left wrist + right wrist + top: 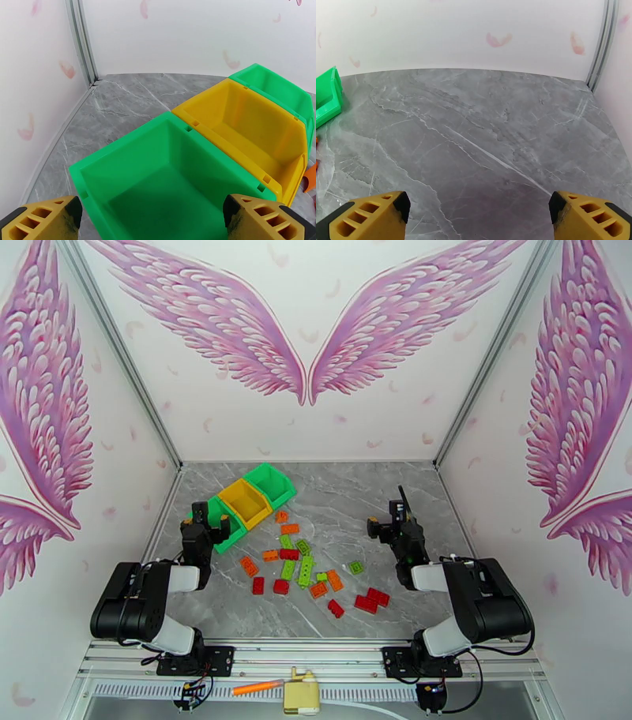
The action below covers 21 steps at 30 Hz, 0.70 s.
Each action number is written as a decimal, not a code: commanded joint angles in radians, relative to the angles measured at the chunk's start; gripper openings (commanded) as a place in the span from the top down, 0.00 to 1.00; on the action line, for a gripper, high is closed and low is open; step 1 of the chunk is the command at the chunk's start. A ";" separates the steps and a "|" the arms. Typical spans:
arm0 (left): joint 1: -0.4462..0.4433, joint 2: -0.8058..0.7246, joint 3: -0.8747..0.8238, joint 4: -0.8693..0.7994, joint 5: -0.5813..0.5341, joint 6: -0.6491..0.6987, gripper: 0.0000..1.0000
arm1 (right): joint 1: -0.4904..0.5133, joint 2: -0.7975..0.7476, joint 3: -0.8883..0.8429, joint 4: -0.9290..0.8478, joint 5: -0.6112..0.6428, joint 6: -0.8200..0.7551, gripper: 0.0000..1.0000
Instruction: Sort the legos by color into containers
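Red, orange and light green legos lie scattered on the grey marble table, mid-table between the arms. The containers stand in a joined diagonal row at the back left: a near green bin, a yellow bin and a far green bin, all empty as far as the left wrist view shows. My left gripper hangs open just over the near green bin. My right gripper is open above bare table on the right, nothing between its fingers.
White walls with pink wing prints close in the table on three sides. An orange pen-like stick and a pale yellow object lie on the rail in front of the arm bases. Bare table stretches behind and right of the bricks.
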 commanded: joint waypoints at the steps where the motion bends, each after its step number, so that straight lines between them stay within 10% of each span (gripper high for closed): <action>1: -0.003 0.001 0.024 -0.006 0.008 -0.002 0.01 | -0.005 0.013 0.018 -0.006 -0.017 -0.004 0.01; 21: 0.000 0.001 0.023 -0.005 0.012 -0.006 0.01 | -0.005 0.013 0.015 0.002 -0.016 -0.006 0.01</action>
